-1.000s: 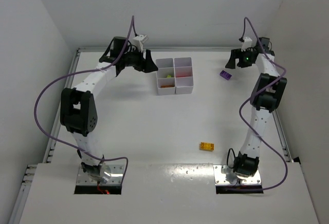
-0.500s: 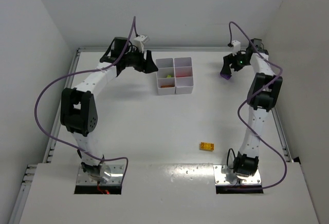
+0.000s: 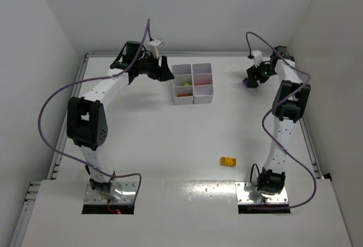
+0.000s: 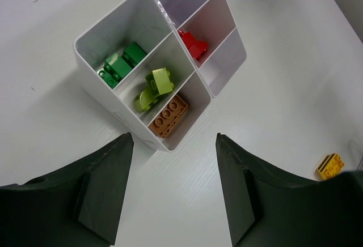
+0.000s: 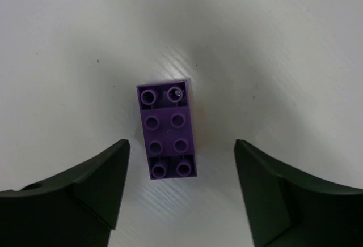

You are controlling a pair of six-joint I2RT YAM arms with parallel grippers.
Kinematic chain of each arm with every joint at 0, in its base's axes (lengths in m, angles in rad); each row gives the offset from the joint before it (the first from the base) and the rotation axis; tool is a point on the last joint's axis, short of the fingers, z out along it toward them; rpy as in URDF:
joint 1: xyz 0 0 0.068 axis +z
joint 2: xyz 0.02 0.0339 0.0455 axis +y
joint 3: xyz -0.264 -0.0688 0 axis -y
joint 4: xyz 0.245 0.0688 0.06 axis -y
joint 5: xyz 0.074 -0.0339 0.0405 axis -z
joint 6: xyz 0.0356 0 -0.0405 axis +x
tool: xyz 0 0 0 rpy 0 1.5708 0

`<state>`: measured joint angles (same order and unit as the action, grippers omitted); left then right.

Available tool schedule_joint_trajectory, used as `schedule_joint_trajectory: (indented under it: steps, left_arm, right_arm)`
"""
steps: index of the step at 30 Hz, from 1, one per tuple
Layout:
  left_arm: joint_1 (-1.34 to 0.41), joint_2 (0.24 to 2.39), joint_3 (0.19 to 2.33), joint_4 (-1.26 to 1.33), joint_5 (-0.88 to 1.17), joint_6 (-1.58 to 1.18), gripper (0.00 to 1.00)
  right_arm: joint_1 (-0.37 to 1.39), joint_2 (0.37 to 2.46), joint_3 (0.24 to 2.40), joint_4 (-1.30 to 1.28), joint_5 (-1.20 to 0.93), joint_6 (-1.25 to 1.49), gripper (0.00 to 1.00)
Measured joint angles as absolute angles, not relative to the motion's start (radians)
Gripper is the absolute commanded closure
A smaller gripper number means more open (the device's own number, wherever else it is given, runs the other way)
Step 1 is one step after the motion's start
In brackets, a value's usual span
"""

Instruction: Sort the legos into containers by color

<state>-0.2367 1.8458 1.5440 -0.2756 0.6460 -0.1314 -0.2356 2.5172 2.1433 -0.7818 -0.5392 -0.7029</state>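
The white six-cell tray (image 3: 193, 84) stands at the back middle. In the left wrist view the tray (image 4: 110, 98) holds green bricks (image 4: 120, 63), lime bricks (image 4: 153, 87), an orange-brown brick (image 4: 168, 116) and a red brick (image 4: 193, 43). My left gripper (image 3: 165, 69) is open and empty, just left of the tray, with the jaws (image 4: 173, 145) apart over bare table. My right gripper (image 3: 250, 80) is open, pointing down over a purple brick (image 5: 167, 129) that lies flat on the table just ahead of the open jaws (image 5: 181, 152). A yellow brick (image 3: 228, 161) lies alone near the front.
The yellow brick also shows at the right edge of the left wrist view (image 4: 330, 166). White walls close the table at the back and both sides. A rail runs along the right edge behind the right arm (image 3: 289, 111).
My right gripper has swung left and now hangs over the purple brick, hiding most of it in the top view. The left arm, tray and yellow brick have not moved.
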Motion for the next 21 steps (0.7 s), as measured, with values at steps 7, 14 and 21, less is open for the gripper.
schedule_joint_trajectory:
  steps: [7,14,21]
  left_arm:
    - [-0.241,1.846,1.543,-0.276,0.642,-0.131,0.34]
    - [-0.269,1.844,1.485,-0.276,0.640,-0.115,0.34]
    - [-0.276,1.805,1.365,-0.287,0.640,-0.112,0.34]
  right_arm:
    - [-0.236,2.518,2.114,-0.811,-0.535,-0.777,0.61]
    - [-0.222,2.482,2.061,-0.849,-0.604,-0.832,0.91]
    - [-0.135,2.220,1.885,-0.797,-0.715,-0.760,0.92]
